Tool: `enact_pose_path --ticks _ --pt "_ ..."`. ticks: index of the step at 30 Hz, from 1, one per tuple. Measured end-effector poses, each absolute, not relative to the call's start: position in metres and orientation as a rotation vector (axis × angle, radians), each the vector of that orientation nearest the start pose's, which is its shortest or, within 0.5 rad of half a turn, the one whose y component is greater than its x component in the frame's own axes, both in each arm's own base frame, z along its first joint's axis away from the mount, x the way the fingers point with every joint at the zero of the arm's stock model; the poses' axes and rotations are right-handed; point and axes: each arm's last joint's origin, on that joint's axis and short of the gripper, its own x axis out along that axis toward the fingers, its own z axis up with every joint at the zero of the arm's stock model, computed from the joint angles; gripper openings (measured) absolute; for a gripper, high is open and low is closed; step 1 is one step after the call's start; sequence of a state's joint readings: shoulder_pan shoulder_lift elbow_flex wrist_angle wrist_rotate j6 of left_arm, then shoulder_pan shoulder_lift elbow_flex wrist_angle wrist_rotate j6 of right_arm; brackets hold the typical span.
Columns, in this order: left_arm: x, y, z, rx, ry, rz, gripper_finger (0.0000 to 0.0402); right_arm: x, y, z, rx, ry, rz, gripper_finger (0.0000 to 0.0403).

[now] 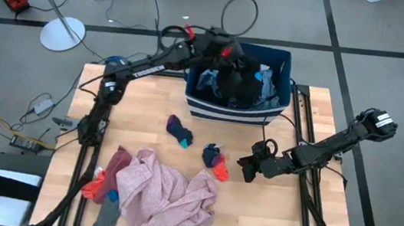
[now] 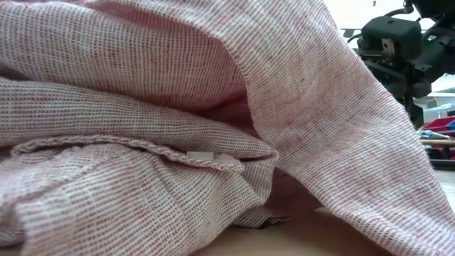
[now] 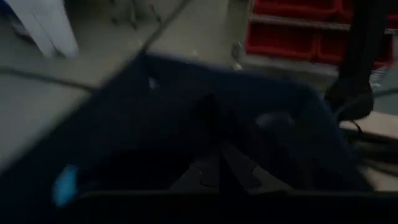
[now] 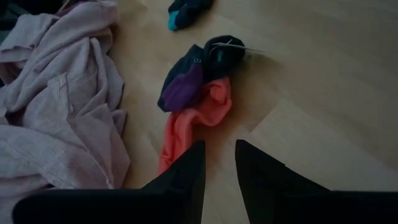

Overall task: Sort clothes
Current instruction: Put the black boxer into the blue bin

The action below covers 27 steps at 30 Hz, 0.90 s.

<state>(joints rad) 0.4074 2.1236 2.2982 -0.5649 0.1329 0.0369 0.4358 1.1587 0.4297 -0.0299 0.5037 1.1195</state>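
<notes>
A pink shirt (image 1: 165, 193) lies crumpled on the near part of the table and fills the low view (image 2: 178, 121). A dark, purple and orange sock bundle (image 1: 214, 161) lies right of it, and it also shows in the right wrist view (image 4: 199, 93). A dark blue and teal sock (image 1: 180, 131) lies farther back. My right gripper (image 4: 219, 165) is open and empty, low over the table just right of the bundle. My left gripper (image 1: 231, 64) is over the dark blue bin (image 1: 232, 115), holding a black garment (image 1: 232, 84) that hangs into it.
The bin stands at the table's far edge and also holds bright blue cloth (image 1: 268, 86). A red-orange piece (image 1: 95, 186) and a grey sock (image 1: 106, 213) lie at the near left by the shirt. Bare wood shows between the bin and the shirt.
</notes>
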Motion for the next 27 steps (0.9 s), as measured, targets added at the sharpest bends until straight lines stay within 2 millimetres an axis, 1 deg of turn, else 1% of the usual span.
enact_pose_path --ticks 5,9,14,19,21,22,26,27 --pt "0.454 0.206 0.353 -0.186 0.477 0.230 0.0000 0.192 0.074 0.163 0.773 0.538 -0.431 0.0089" --pt "0.465 0.218 0.315 -0.245 0.562 0.209 0.0000 0.192 0.074 0.163 0.812 0.530 -0.441 0.0089" --pt "0.478 0.225 0.273 -0.318 0.664 0.225 0.0000 0.192 0.074 0.164 0.856 0.521 -0.454 0.0089" --pt "0.483 0.226 0.229 -0.376 0.818 0.237 0.0000 0.192 0.074 0.163 0.890 0.514 -0.465 0.0089" --pt "0.484 0.224 0.217 -0.388 0.863 0.242 0.0000 0.192 0.074 0.164 0.895 0.513 -0.466 0.0089" --pt "0.485 0.224 0.214 -0.399 0.872 0.249 0.0000 0.192 0.074 0.163 0.895 0.513 -0.466 0.0089" --pt "0.486 0.224 0.213 -0.444 0.863 0.266 0.0000 0.192 0.074 0.163 0.897 0.513 -0.466 0.0089" --pt "0.485 0.224 0.216 -0.449 0.846 0.259 0.0000 0.192 0.074 0.163 0.897 0.513 -0.466 0.0089"
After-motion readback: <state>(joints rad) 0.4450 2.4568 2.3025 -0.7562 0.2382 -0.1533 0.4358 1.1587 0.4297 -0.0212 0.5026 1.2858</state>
